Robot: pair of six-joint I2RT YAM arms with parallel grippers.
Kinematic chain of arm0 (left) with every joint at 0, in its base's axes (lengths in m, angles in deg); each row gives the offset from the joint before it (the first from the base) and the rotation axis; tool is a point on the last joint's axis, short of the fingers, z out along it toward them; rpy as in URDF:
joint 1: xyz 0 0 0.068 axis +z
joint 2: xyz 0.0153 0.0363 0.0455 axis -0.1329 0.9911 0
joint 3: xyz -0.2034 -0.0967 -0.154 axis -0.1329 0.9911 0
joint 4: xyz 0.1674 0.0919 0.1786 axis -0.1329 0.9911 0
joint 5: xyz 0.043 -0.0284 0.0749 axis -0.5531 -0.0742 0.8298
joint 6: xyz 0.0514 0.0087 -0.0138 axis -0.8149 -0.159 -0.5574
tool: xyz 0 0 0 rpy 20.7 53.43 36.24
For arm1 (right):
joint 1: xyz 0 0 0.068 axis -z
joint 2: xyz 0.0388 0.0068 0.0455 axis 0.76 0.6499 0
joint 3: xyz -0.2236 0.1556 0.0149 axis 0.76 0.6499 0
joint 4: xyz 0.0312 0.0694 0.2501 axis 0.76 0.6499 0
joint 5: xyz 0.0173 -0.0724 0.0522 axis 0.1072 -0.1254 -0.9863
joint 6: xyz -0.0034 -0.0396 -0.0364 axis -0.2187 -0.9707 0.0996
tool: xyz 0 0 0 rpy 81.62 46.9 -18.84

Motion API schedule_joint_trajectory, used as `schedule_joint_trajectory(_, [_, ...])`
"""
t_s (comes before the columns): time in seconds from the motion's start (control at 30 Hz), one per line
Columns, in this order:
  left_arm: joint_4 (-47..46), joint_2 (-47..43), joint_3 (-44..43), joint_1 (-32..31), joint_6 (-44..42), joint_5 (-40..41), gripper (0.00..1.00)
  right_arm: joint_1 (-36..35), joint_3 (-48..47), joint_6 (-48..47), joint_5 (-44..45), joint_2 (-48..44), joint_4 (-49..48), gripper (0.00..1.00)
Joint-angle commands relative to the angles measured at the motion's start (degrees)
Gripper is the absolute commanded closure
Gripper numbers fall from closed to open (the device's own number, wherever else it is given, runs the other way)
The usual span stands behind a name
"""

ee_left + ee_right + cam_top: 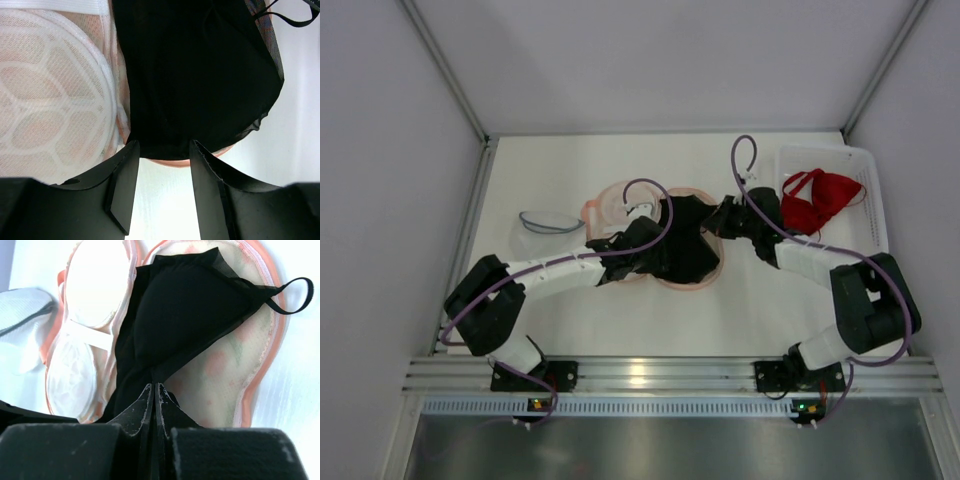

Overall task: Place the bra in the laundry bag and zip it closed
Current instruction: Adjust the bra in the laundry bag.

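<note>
The right gripper (154, 388) held the black bra (180, 320) pinched, it lying leftward over the laundry bag (235, 370), with the left gripper (164, 146) half-open and empty at its opposite edge.

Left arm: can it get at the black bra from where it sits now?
Probably yes. The left gripper is open, and the black bra has its edge just past the fingertips, lying on the laundry bag with nothing between. The right gripper is shut on its far side.
</note>
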Motion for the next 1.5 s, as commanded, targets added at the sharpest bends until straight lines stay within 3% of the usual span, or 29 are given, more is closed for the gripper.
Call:
schedule_joint_trajectory(0.0, [-1.85, -1.38, 0.23, -0.29, 0.36, -0.98, 0.5, -0.47, 1.28, 3.09, -0.38, -2.3, -7.86, 1.0])
schedule_joint_trajectory(0.2, [-1.58, -1.56, 1.46, -0.29, 1.67, -2.13, 0.51, -0.47, 0.58, 1.95, 0.75, -3.09, -5.67, 1.0])
schedule_joint_trajectory(0.73, [-8.26, 8.55, -0.47, 0.06, 2.99, -1.25, 0.64, -0.47, 1.37, 3.35, -0.73, -5.21, -7.42, 1.0])
schedule_joint_trajectory(0.93, [-21.17, 7.58, 2.34, 1.37, 1.5, -1.07, 0.64, -0.47, 2.08, 4.41, -1.44, -4.94, -9.01, 1.0])
schedule_joint_trajectory(1.13, [-31.89, 8.46, 5.85, 2.25, 0.18, 0.77, 0.55, -0.38, 1.9, 4.59, -2.32, -4.51, -9.45, 1.0])
schedule_joint_trajectory(1.3, [-28.85, 3.12, 7.0, 2.87, -2.8, 1.65, 0.57, -0.47, 2.87, 5.11, -2.32, -3.54, -10.06, 1.0])
schedule_joint_trajectory(1.47, [-13.57, -3.39, 6.65, 2.78, -1.84, 1.04, 0.61, -0.47, 2.87, 5.81, -2.23, -1.43, -10.68, 1.0])
